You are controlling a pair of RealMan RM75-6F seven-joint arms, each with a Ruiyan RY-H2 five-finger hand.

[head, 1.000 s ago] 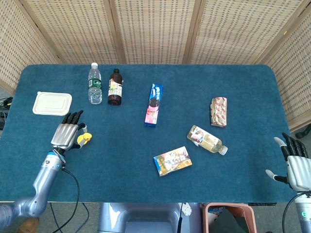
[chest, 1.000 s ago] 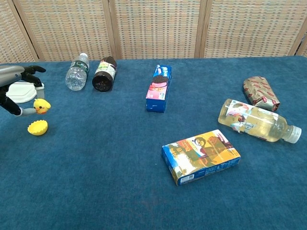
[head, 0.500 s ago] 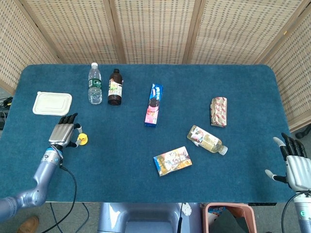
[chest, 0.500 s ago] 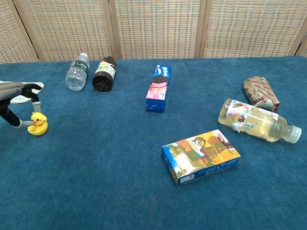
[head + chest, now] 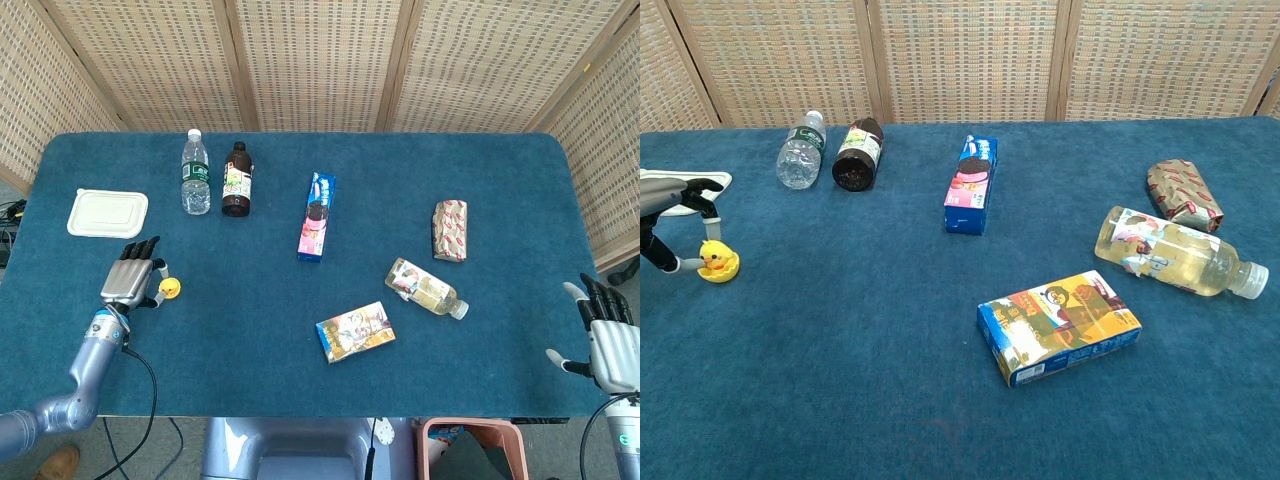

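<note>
Fingertips of the left robot hand (image 5: 670,215) pinch a small yellow duck toy (image 5: 717,263) resting on the blue counter (image 5: 870,330), just in front of a white lidded container (image 5: 107,213). At the counter's far right edge, the right robot hand (image 5: 611,341) is released, fingers spread, holding nothing.

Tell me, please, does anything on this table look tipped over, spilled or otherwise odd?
Only the bottles are tipped over: the juice bottle lies on its side near the patterned packet, and the water bottle and dark bottle lie down too. The juice bottle's cap is on and no spill shows. The left hand pinches a toy chick sitting in its yellow half-shell.
</note>
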